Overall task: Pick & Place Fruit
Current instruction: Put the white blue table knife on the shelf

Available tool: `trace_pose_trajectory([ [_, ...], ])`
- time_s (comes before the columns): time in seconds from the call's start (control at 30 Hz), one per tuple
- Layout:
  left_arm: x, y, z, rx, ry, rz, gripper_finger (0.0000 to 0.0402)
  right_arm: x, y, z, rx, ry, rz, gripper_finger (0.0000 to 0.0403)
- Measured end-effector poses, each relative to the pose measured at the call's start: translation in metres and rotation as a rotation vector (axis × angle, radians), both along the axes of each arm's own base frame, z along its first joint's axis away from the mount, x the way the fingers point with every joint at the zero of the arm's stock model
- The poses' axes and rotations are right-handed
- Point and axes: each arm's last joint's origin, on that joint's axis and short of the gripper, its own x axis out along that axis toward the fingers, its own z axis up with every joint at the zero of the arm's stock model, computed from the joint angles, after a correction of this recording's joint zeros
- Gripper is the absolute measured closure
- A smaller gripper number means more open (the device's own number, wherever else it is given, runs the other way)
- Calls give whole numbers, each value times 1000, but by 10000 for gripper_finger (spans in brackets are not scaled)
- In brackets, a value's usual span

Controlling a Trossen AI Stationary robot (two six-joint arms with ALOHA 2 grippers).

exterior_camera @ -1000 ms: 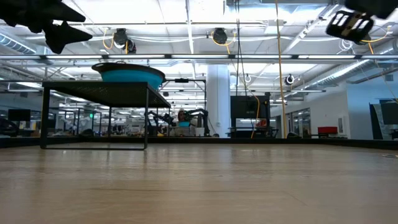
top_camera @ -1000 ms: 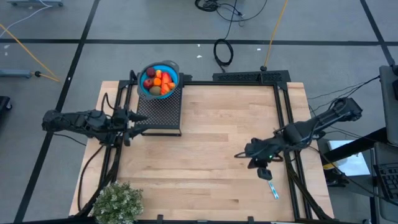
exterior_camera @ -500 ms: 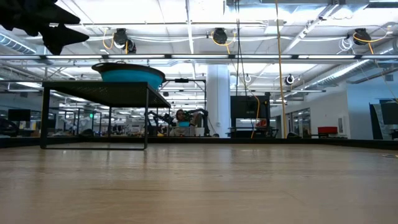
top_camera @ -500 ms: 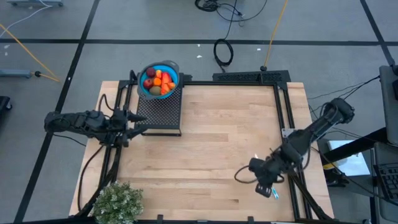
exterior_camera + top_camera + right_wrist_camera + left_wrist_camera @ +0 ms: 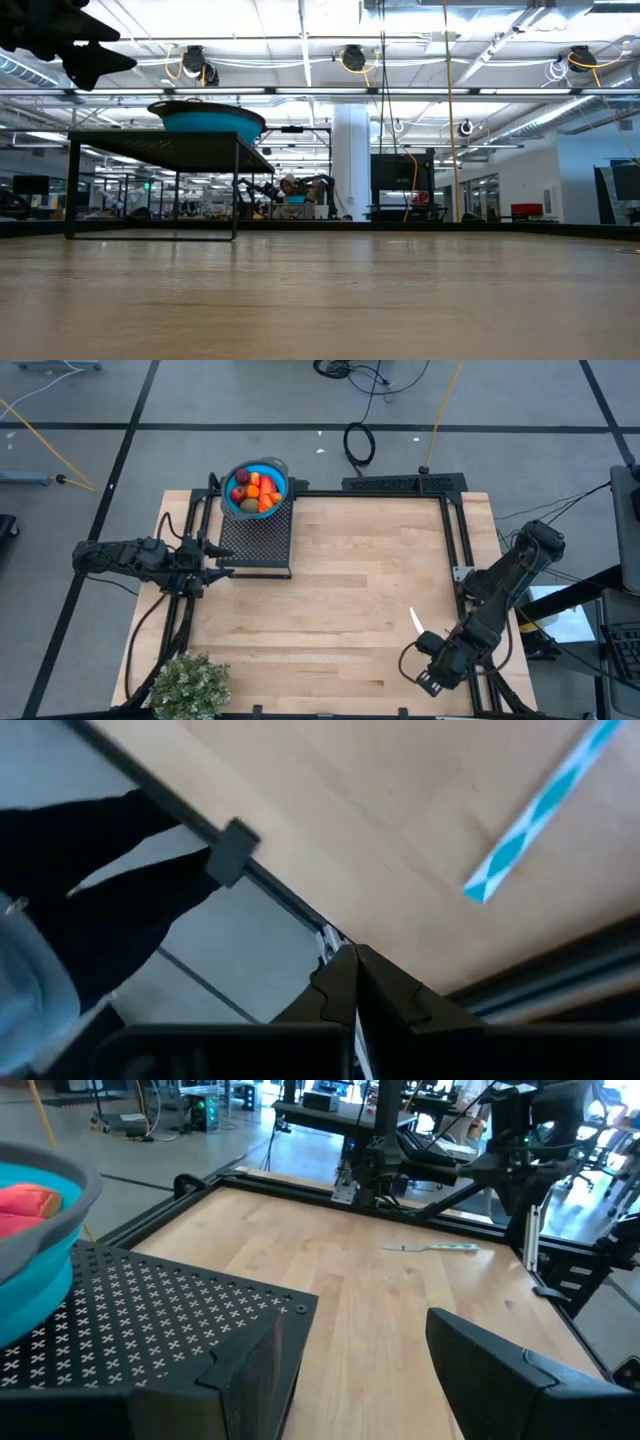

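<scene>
- The left end effector (image 5: 212,559) hovers near the counter's (image 5: 340,590) left edge, fingers apart, holding nothing.
- The right end effector (image 5: 428,681), closed and empty, is at the near right corner.
- The fruit (image 5: 255,491) lies in a blue bowl (image 5: 275,465) on a black rack (image 5: 256,540) at the far left corner.
- The pieces look light, hard and smooth; I would pinch one across its middle.

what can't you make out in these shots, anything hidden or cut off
- Fruit in the blue bowl: the low view shows only the bowl's side, its rim hiding the fruit; the left wrist view crops the bowl at the edge.
- White and blue utensil: the right arm covers its lower part in the high view; the right wrist view cuts it off.
- Green plant: cropped by the high view's bottom edge.
- Right gripper: absent from the low view.
</scene>
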Motion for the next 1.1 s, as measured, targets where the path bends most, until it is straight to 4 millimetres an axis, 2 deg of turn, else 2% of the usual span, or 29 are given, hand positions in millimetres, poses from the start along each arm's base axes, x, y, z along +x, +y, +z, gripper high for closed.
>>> trace_pose_trajectory([
  [0.2, 0, 0, 0, 2, 5, 0, 151, -6, 8, -6, -16, 109, -136, 403],
  [0.37, 0, 0, 0, -2, 3, 0, 151, -8, 8, -9, -24, 128, -161, 403],
  [0.6, 0, -2, 0, -30, 0, -53, 151, -14, -1, -30, -87, 207, -238, 389],
  [0.73, 0, -2, 1, -34, -10, -57, 151, -16, -2, -39, -76, 228, -243, 354],
  [1.1, 0, -2, 1, -40, -12, -55, 151, -18, -6, -48, -81, 250, -267, 213],
])
